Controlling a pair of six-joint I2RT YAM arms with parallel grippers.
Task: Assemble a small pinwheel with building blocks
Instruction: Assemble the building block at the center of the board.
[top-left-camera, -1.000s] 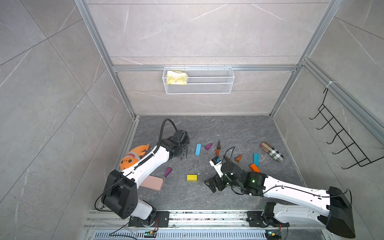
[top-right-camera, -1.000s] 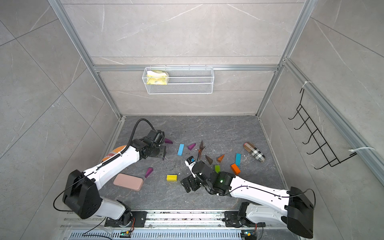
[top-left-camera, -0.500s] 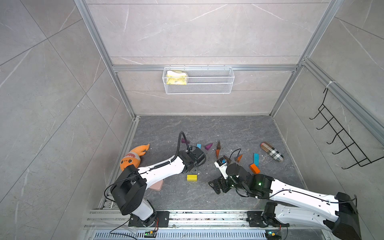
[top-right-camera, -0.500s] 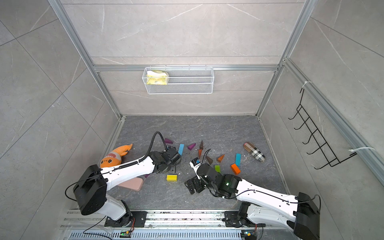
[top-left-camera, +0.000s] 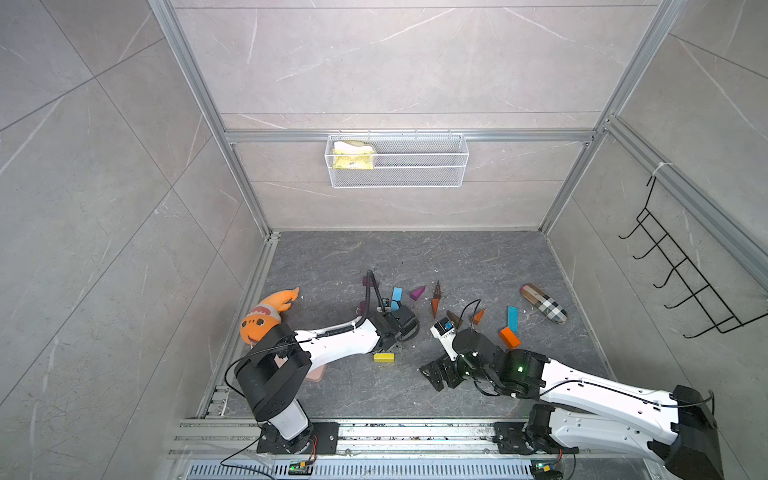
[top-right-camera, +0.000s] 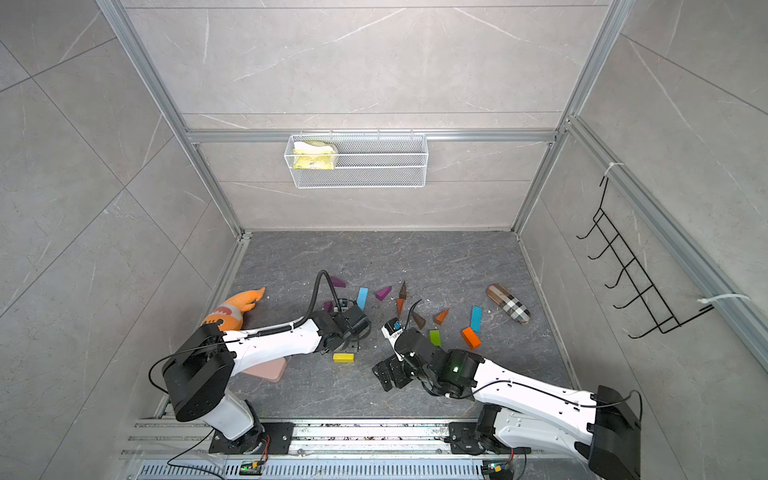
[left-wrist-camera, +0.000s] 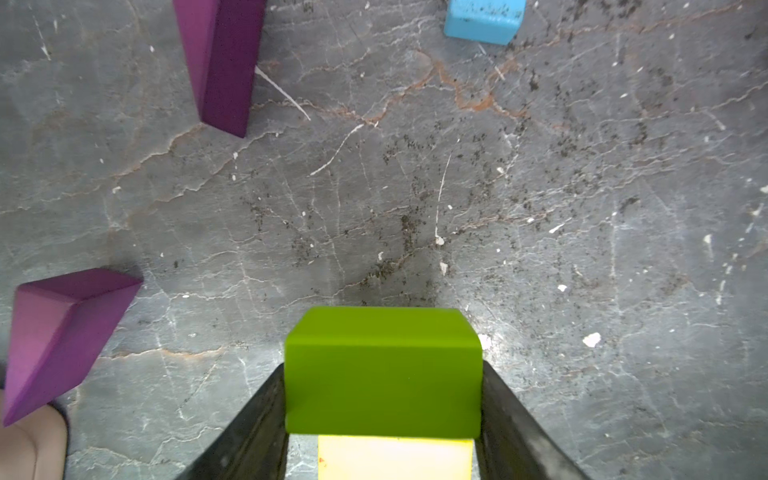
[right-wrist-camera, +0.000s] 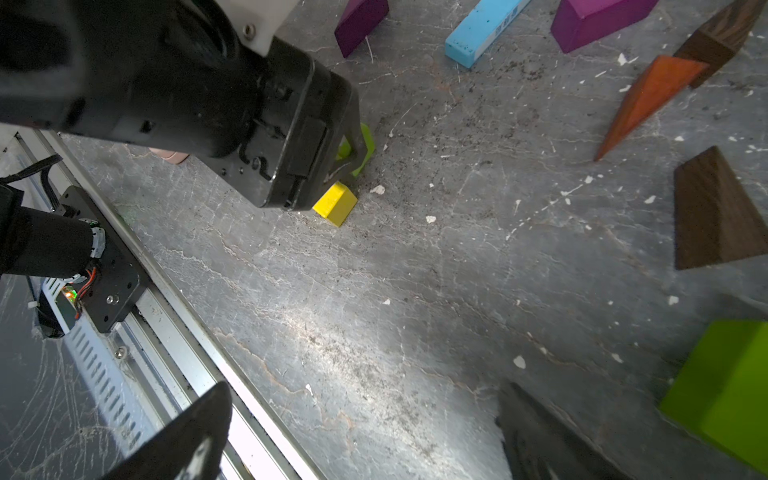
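Now we see our left gripper (left-wrist-camera: 383, 390) clamped on a green painted rectangular brick (left-wrist-camera: 382, 357), a yellow rectangular brick (left-wrist-camera: 395, 457) lying just beneath it; our right gripper (right-wrist-camera: 365, 432) gapes wide and empty, a second green brick (right-wrist-camera: 723, 395) just beside one finger.

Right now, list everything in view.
green bricks: 2, green, one in left claw, one by right arm
yellow brick: 1, yellow, floor beside left claw
orange brick: 1, orange, by right arm
blue bars: 2, blue, floor
purple wedges: 3, purple, beyond left arm
orange wedges: 2, orange, centre floor
brown wedges: 2, brown, centre floor
plush fish: 1, orange, by left arm
pouch: 1, plaid, beyond right arm
flat case: 1, pink, under left arm
wire basket: 1, white, back wall, yellow cloth inside
hook rack: 1, black, side wall
left claw: black, shut on green brick
right claw: black, open, empty
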